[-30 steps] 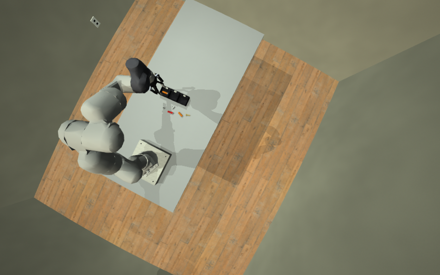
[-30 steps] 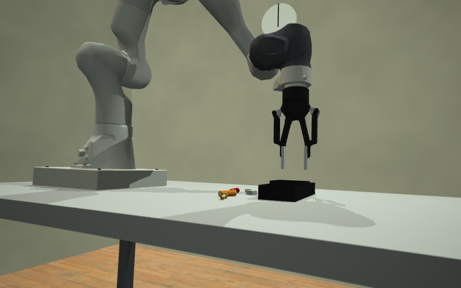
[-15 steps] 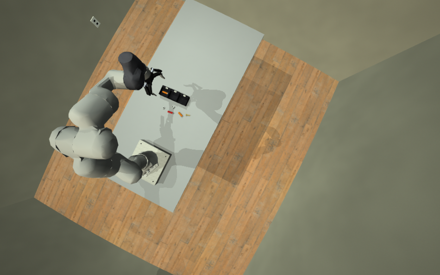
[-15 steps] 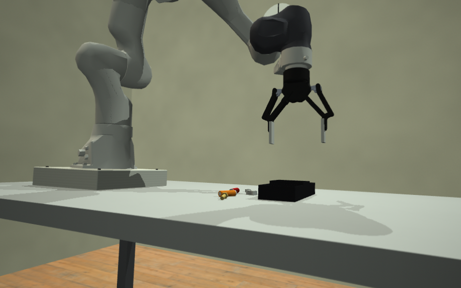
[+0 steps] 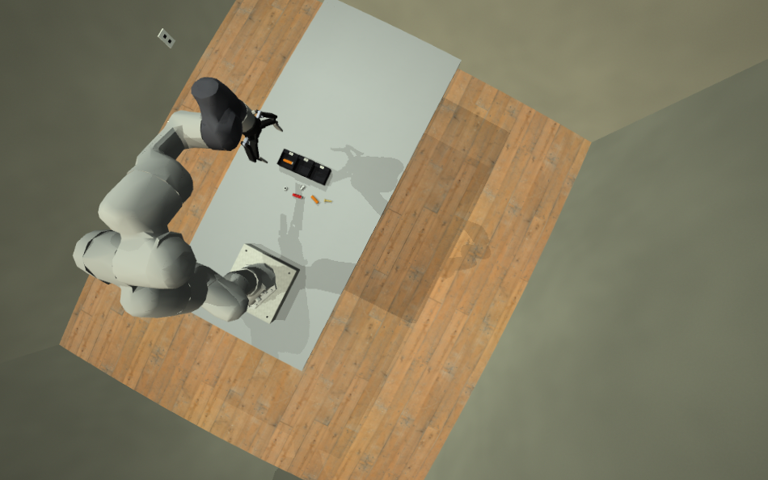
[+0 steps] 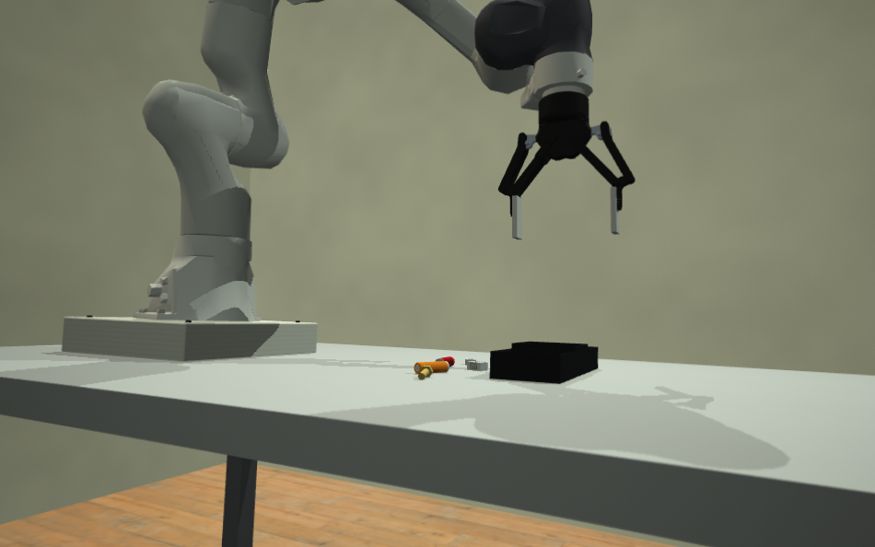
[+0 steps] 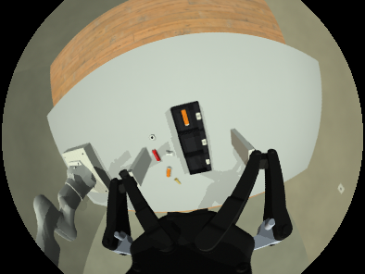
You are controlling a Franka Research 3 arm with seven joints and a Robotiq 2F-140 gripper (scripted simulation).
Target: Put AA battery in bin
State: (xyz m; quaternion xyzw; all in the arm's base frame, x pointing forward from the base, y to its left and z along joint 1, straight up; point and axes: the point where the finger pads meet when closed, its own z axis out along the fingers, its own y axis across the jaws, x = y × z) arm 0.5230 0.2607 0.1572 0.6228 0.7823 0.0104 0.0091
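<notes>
Three black bins [image 5: 321, 179] [image 6: 542, 370] [image 7: 198, 163] stand in a row on the grey table [image 5: 351, 85] [image 6: 741, 393] [image 7: 253, 78]. I cannot read their marks. One orange AA battery [image 5: 287, 162] [image 7: 183, 117] lies in the end bin; in the exterior view the bin wall hides it. A second orange AA battery [image 5: 314, 199] [image 6: 433, 366] [image 7: 169, 170] lies on the table beside the bins. My gripper [image 5: 272, 145] [image 6: 565, 232] [image 7: 188, 145] is wide open and empty, and hangs high above the bins.
A red piece [image 5: 297, 195] [image 6: 446, 360] [image 7: 156, 155], a brass screw [image 5: 327, 200] [image 6: 423, 374] [image 7: 178, 180] and small grey parts [image 5: 301, 187] [image 6: 476, 365] [image 7: 168, 152] lie near the loose battery. The arm's base plate [image 5: 283, 288] [image 6: 187, 338] stands further along the table.
</notes>
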